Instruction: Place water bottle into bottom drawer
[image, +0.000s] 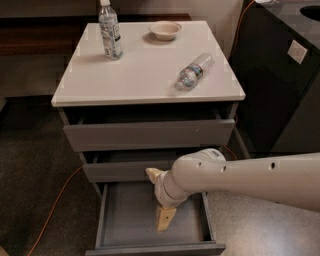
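Observation:
The water bottle (194, 71), small, clear and crinkled with a dark label band, lies on its side on the white cabinet top, towards the right. The bottom drawer (131, 222) is pulled out and shows a plain grey inside with nothing in it. My gripper (159, 198) is over the open bottom drawer, in front of the middle drawer. It is open and empty. One tan fingertip (153, 173) points up and left, and the other (165, 220) points down into the drawer. The white arm comes in from the right.
A taller clear bottle with a white cap (110, 31) stands at the back left of the top. A small pale bowl (165, 30) sits at the back. A black cabinet (280, 75) stands to the right. An orange cable (55, 207) runs across the floor on the left.

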